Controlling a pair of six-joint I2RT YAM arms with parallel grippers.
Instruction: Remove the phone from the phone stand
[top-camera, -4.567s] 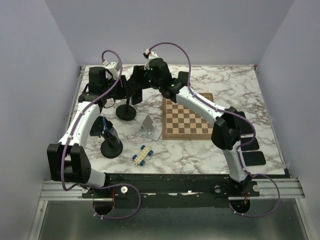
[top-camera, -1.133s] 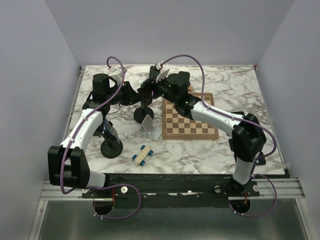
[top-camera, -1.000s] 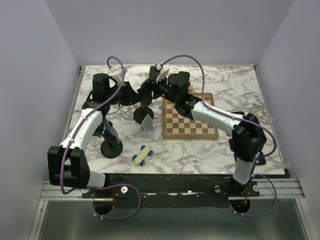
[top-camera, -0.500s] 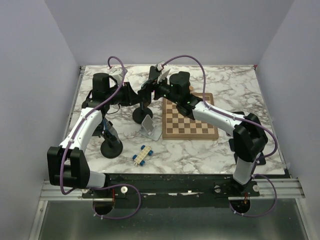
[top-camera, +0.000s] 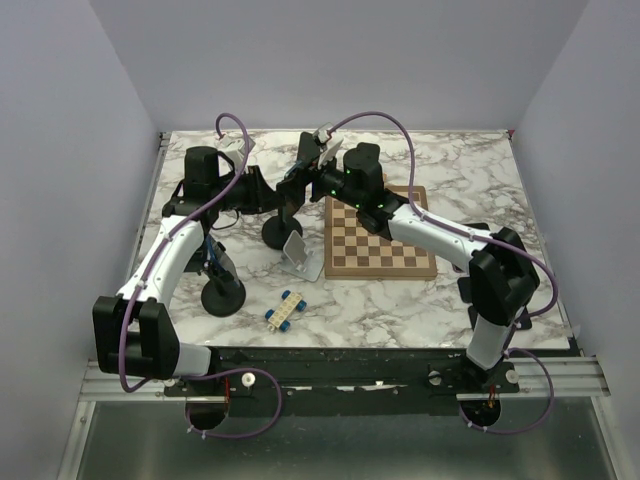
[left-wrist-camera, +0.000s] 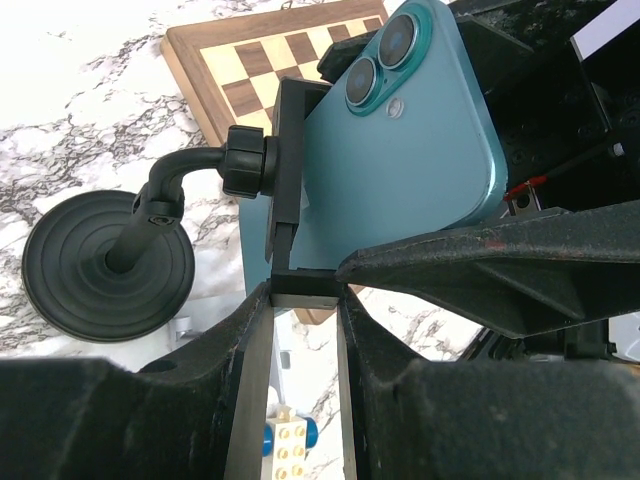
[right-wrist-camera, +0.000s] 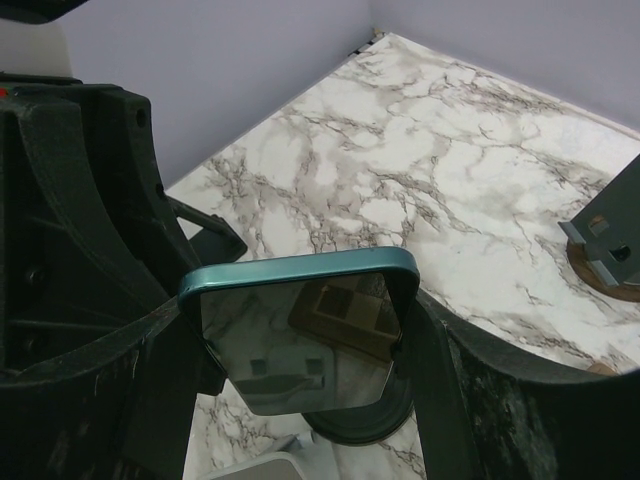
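Note:
A teal phone (left-wrist-camera: 405, 150) with two camera lenses leans with its back against the black clamp of the phone stand (left-wrist-camera: 288, 180). The stand's bent neck runs down to a round base (left-wrist-camera: 105, 265). My left gripper (left-wrist-camera: 305, 292) is shut on the lower end of that clamp. Seen from the right wrist, the phone (right-wrist-camera: 300, 340) sits screen down between the fingers of my right gripper (right-wrist-camera: 300, 345), which is shut on its two long edges. From above, both grippers meet over the stand's base (top-camera: 277, 232), left gripper (top-camera: 268, 192) beside right gripper (top-camera: 300, 180).
A chessboard (top-camera: 378, 232) lies right of the stand. A small silver stand (top-camera: 298, 255) sits just in front of it, and a white and blue toy block (top-camera: 285, 308) nearer still. Another black round-based stand (top-camera: 222, 295) is at the left.
Over the last second the right gripper has lifted and tilted the phone slightly, and the stand's base has slid a little left. Both grips are unchanged.

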